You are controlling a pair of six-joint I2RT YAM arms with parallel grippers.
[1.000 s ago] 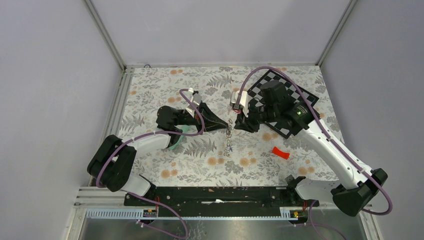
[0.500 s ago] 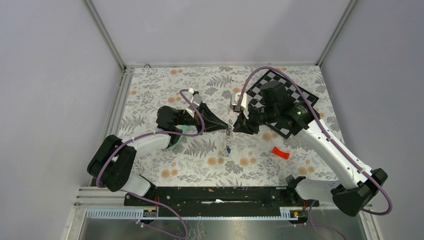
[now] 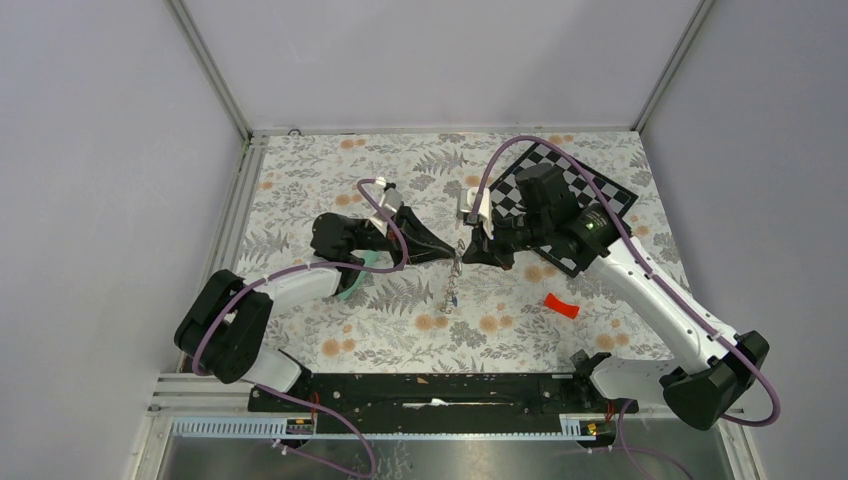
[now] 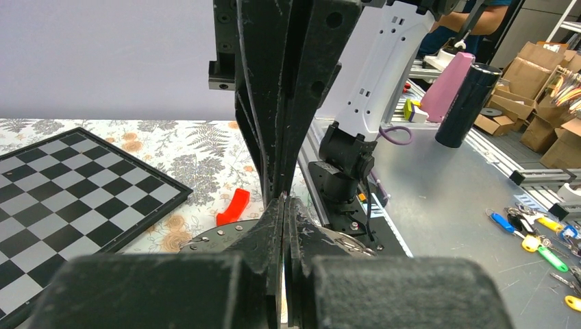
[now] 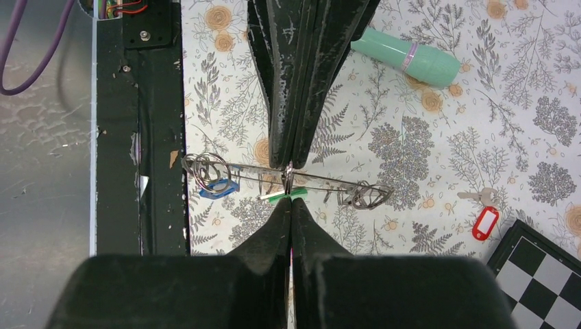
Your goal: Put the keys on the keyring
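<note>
The keyring [image 5: 289, 175] shows edge-on as a thin metal sliver, pinched from both sides above the floral table. My left gripper [image 3: 452, 251] is shut on its far edge, and my right gripper [image 5: 290, 201] is shut on its near edge, tip to tip with the left. A thin chain [image 5: 336, 185] with small wire loops runs out both ways from the ring. A green-tagged key [image 5: 279, 197] sits just past my right fingertips at the ring. A blue-tagged key [image 5: 216, 188] hangs at the chain's near end. A red-tagged key [image 5: 484, 221] lies loose on the table.
A mint-green tube [image 5: 404, 56] lies under the left arm. A curved red plastic piece [image 3: 562, 306] rests to the right of the chain. The chessboard [image 3: 560, 195] sits at the back right beneath the right arm. The black base rail [image 3: 430, 390] runs along the near edge.
My right gripper has slid a little left until its tips meet the left gripper's, and its jaws have gone from partly open to shut. The left arm has held still.
</note>
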